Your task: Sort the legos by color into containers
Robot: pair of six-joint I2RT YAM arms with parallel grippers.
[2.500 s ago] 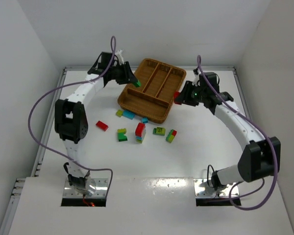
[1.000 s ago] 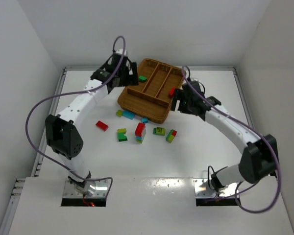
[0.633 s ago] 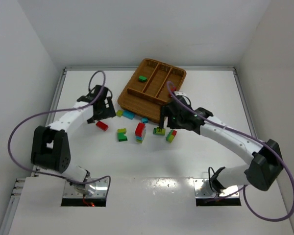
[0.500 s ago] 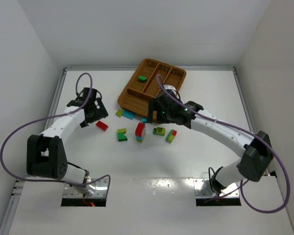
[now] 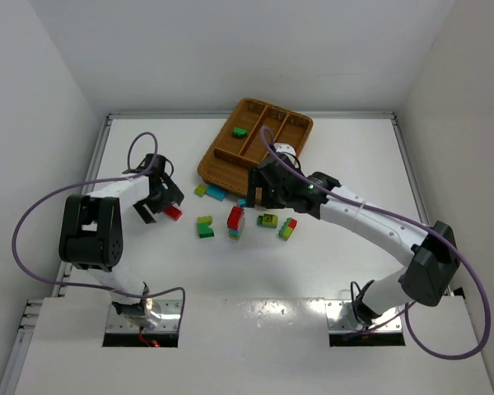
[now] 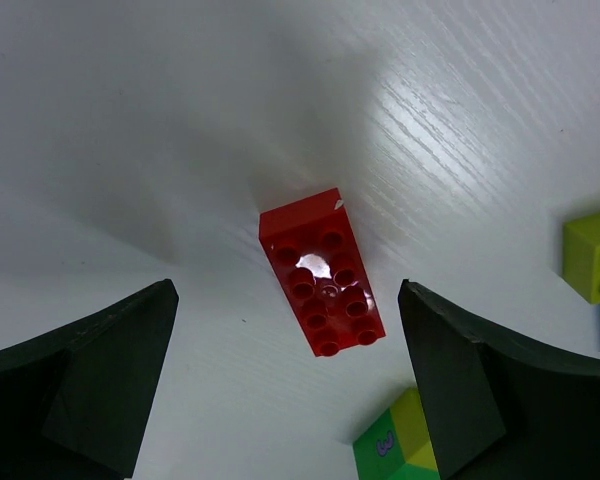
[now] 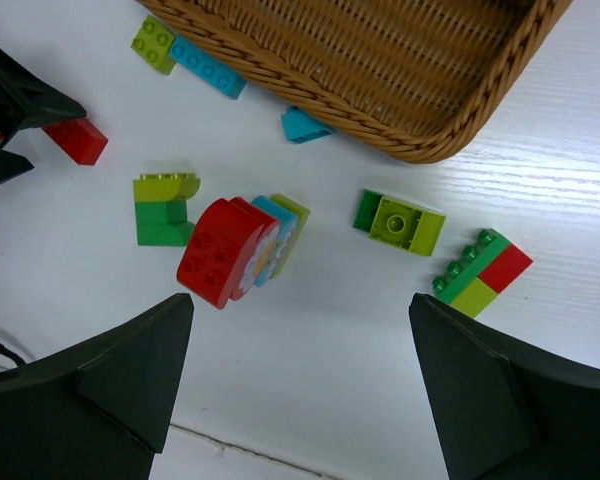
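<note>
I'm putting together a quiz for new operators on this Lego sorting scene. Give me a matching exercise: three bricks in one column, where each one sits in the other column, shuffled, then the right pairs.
Bricks
1. lone green brick
2. flat red brick
3. short light blue brick

Places
A. on the table, inside the open left gripper
B. on the table, close against the wicker tray's outer wall
C. in the tray's left compartment, as the top view shows it

Pairs: 1-C, 2-A, 3-B
</note>
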